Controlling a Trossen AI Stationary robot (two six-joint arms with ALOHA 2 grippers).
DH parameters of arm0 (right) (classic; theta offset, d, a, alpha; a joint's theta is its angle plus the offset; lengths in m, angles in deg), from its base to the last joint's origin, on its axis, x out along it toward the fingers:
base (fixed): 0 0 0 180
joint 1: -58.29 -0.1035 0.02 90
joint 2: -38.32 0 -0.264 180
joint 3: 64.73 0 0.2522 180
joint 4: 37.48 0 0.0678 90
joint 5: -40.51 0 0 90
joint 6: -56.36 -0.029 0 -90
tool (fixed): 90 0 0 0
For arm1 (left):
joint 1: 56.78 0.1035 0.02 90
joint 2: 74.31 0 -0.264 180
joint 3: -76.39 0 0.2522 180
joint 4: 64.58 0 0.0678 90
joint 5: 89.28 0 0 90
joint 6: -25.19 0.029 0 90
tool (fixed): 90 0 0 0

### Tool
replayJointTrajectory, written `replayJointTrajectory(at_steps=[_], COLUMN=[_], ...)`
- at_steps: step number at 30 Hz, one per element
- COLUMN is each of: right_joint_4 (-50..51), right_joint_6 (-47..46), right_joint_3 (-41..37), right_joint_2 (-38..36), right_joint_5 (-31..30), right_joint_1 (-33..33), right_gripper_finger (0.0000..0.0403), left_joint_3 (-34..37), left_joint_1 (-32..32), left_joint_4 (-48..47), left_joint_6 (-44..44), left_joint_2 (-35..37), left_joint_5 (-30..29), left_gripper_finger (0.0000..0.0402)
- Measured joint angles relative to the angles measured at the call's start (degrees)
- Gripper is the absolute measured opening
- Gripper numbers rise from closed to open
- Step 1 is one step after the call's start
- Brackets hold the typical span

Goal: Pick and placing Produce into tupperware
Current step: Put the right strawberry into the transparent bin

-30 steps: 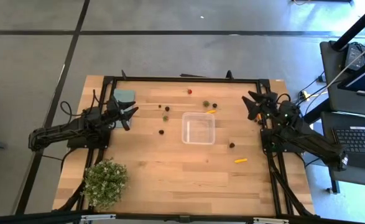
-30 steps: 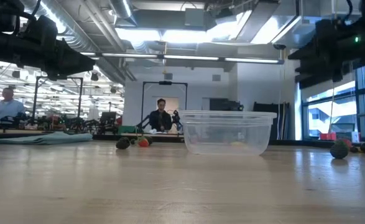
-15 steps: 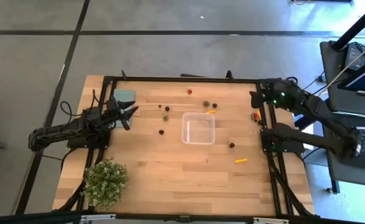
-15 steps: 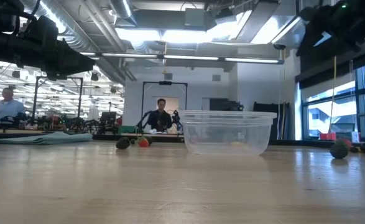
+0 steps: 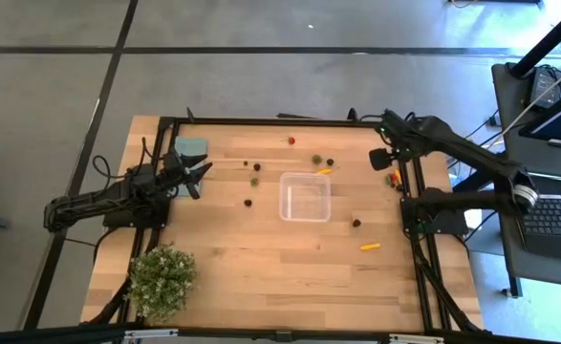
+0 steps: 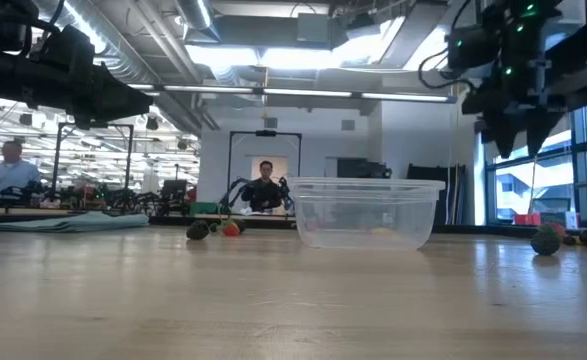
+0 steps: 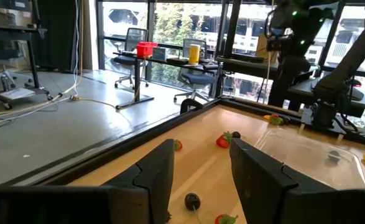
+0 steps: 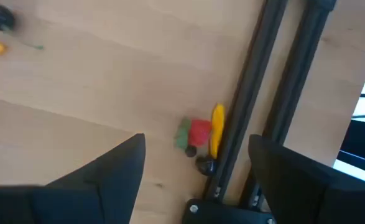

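Hovering open-fingered over the small produce cluster [image 8: 199,135] beside the worktop's frame rail [image 8: 244,118], the right gripper [image 5: 379,159] risks striking that rail, while the empty tupperware [image 5: 305,196] sits mid-worktop and the left fingers [image 7: 157,174], part open, hold nothing.

no readable text, label, brand, number or sign in any view, none on the pale wooden table top [image 5: 261,258], none on the small square clear plastic container [image 5: 305,196], none legible in the room behind
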Motion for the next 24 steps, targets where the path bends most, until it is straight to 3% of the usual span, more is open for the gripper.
replayJointTrajectory(at_steps=[10, 14, 24], right_joint_4=[-0.8, -1.9, -18.9], right_joint_6=[2.4, 2.6, 3.8], right_joint_3=[-0.7, -5.6, -19.3], right_joint_2=[6.1, 6.4, 6.1], right_joint_5=[4.1, 4.1, 6.0], right_joint_1=[3.3, 4.4, 6.3], right_gripper_finger=[0.0287, 0.0287, 0.0287], left_joint_3=[0.0, 0.0, 0.0], left_joint_1=[0.0, 0.0, 0.0], left_joint_4=[0.0, 0.0, 0.0], left_joint_6=[-0.2, -0.2, -0.2], left_joint_2=[0.0, 0.0, 0.0], left_joint_5=[0.0, 0.0, 0.0], left_gripper_finger=[0.0149, 0.0149, 0.0149])
